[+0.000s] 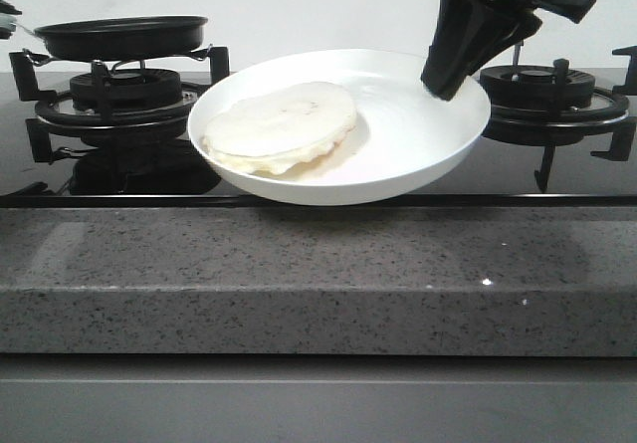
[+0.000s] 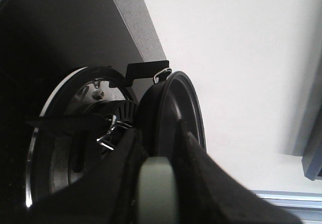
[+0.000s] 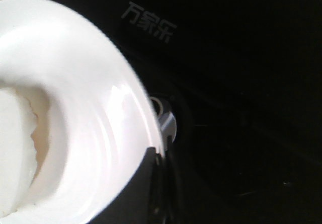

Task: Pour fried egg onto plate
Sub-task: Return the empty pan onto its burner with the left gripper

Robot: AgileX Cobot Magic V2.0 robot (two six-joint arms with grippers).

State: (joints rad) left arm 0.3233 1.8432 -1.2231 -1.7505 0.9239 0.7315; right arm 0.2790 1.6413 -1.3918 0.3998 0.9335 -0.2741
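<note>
Speckled grey stone forms the front edge of the table (image 1: 299, 284), rough-grained and matte, with a glossy black glass hob (image 1: 557, 169) set behind it. Above the middle of the hob the plate (image 1: 418, 129), wide, shallow, smooth and shining white, hangs tilted, its raised rim lower toward the front edge. On it lies the fried egg (image 1: 281, 124), a flat round pale disc with wavy edges, pale side up, resting in the plate's left half against the rim. The right pincer (image 1: 445, 77), black and angular, comes down from above and is clamped on the plate's rim at the back right; its wrist view shows a dark finger (image 3: 136, 194) lapping over the white edge. Toward the hob's left rear, the black round frying pan (image 1: 121, 35) sits level over a cast-iron burner grate (image 1: 114, 95). The left pincer (image 2: 156, 148) is slightly open at the pan's pale handle (image 2: 157, 189).
</note>
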